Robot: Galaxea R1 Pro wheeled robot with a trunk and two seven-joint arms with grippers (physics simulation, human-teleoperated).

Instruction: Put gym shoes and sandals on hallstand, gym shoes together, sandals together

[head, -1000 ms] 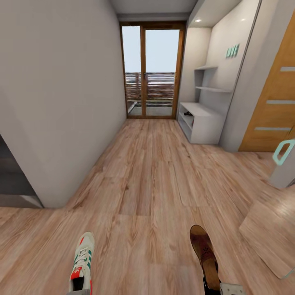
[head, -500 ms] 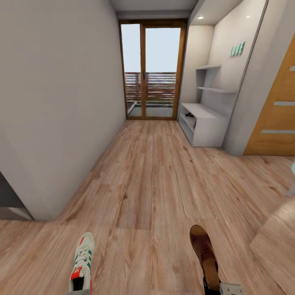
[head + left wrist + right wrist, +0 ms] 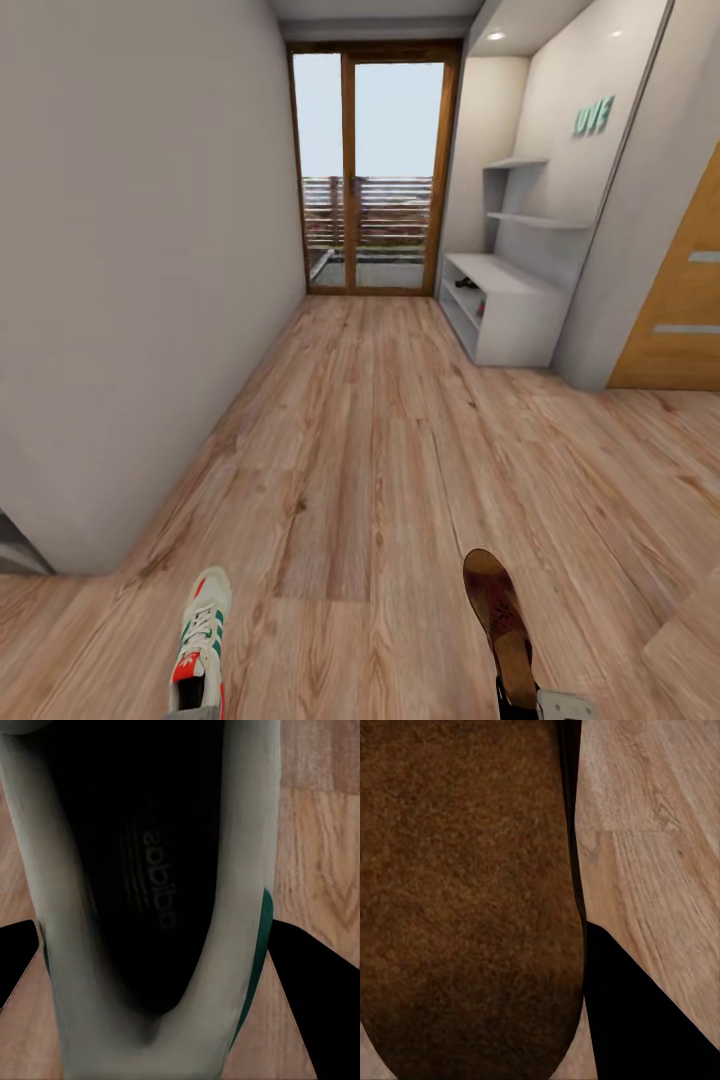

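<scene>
You have open light brown wood-plank corridor floor [image 3: 370, 450] ahead, bounded by the plain grey wall [image 3: 150, 260] at left. The pale grey-white hallstand [image 3: 505, 310] juts out at right, its bench top bare.

"adidas" on gym shoe [image 3: 150, 892] insole

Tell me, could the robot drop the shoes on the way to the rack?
Maybe. Each claw grips just one end of its load: the gym shoe by its heel, the sandal by its back, so either could slip. The shoe rack is far down the corridor floor, by the wall, so steering wide could bump it.
</scene>
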